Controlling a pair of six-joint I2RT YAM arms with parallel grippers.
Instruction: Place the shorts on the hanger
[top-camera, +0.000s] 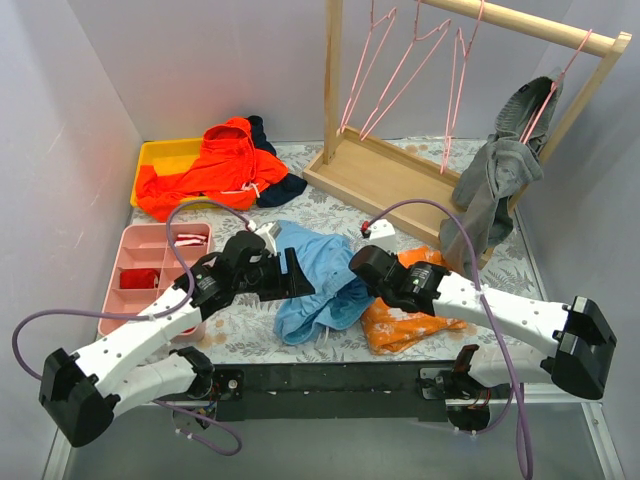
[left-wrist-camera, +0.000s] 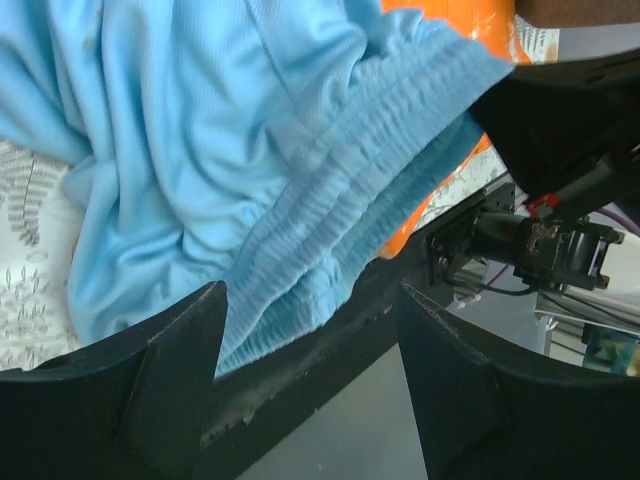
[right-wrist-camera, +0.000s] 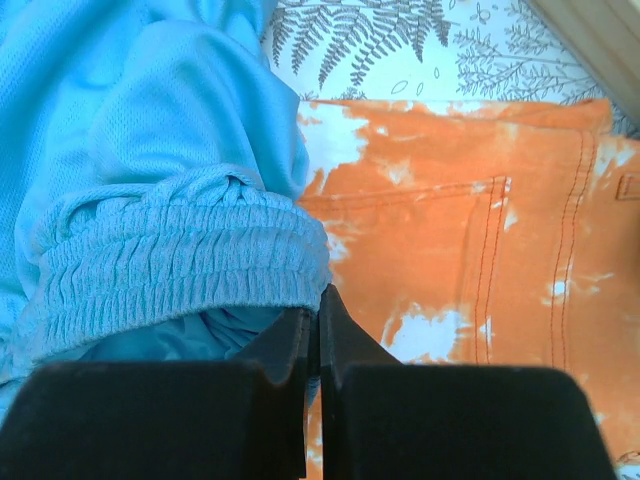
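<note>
The light blue shorts (top-camera: 318, 280) lie crumpled on the fern-print table between my two arms. My right gripper (top-camera: 358, 270) is shut on the edge of their gathered waistband (right-wrist-camera: 170, 260), pinched between the fingertips (right-wrist-camera: 318, 300). My left gripper (top-camera: 297, 278) stands open at the shorts' left side. In the left wrist view the waistband (left-wrist-camera: 330, 230) lies just beyond the left gripper (left-wrist-camera: 310, 300), with nothing between the fingers. Several pink hangers (top-camera: 385, 70) hang on the wooden rack at the back right, far from both grippers.
An orange white-mottled cloth (top-camera: 400, 322) lies under and right of the shorts. A grey garment (top-camera: 495, 180) hangs on a hanger at the rack's right end. The wooden rack base (top-camera: 385, 180) sits behind. A yellow tray (top-camera: 160, 155) with orange clothing and a pink tray (top-camera: 135, 290) stand left.
</note>
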